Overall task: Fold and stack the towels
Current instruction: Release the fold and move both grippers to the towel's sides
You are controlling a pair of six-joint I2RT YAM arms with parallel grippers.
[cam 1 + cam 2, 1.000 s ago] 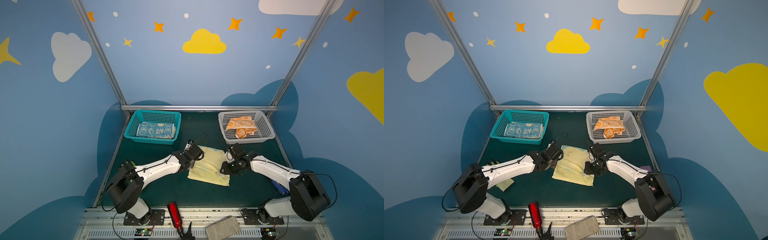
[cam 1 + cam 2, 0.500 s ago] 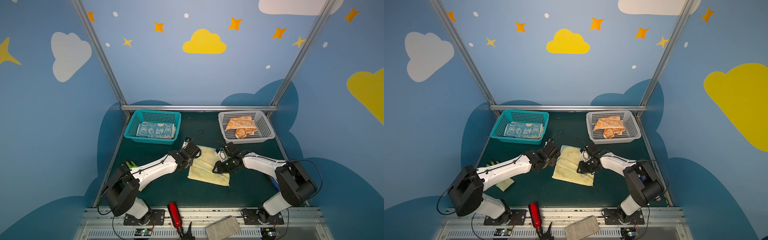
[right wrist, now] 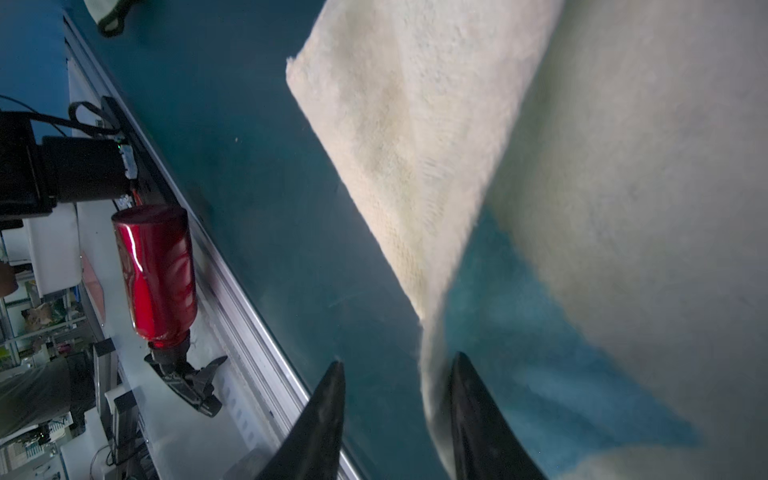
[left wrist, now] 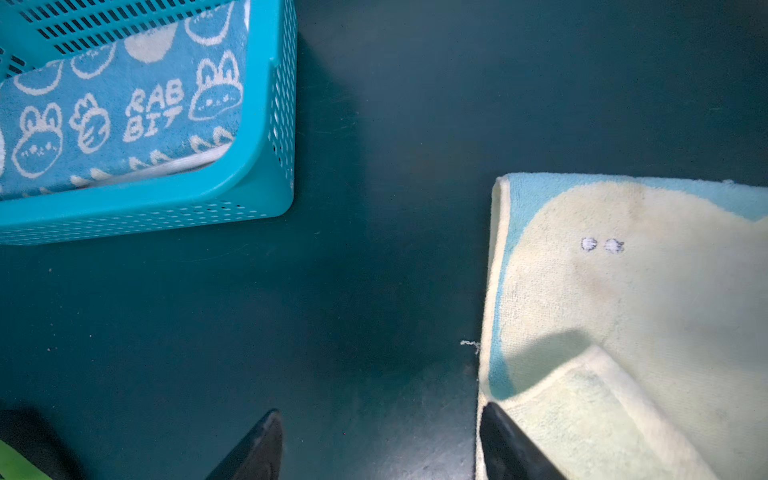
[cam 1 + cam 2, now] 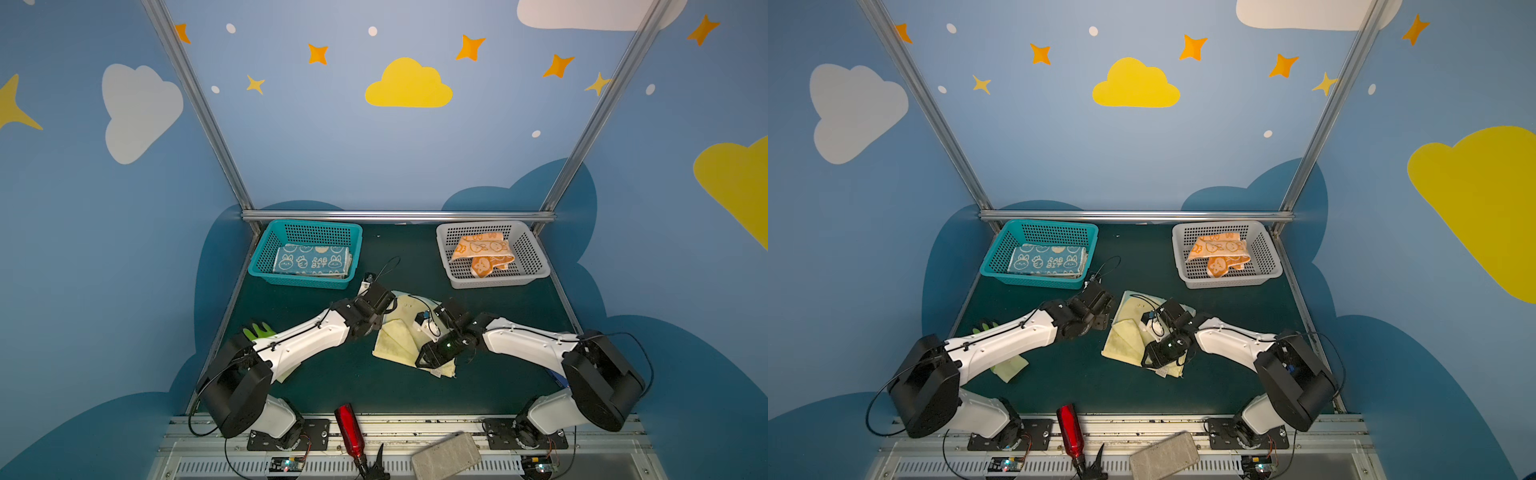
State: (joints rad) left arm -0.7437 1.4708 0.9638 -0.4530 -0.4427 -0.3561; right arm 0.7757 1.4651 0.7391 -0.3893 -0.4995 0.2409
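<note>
The dark green bench (image 5: 332,386) carries a teal basket (image 5: 305,282) with the folded blue towel (image 5: 311,261) just beyond the left pincer (image 4: 380,409), and a grey basket (image 5: 494,280) with the orange towel (image 5: 482,251) well beyond the right pincer (image 3: 399,359). The pale yellow towel (image 5: 395,345) lies between the two pincers, one corner turned over. The left pincer is wide and holds nothing, one finger (image 4: 498,436) above the towel's edge; the right pincer is narrow, the towel's edge loose in its gap.
</note>
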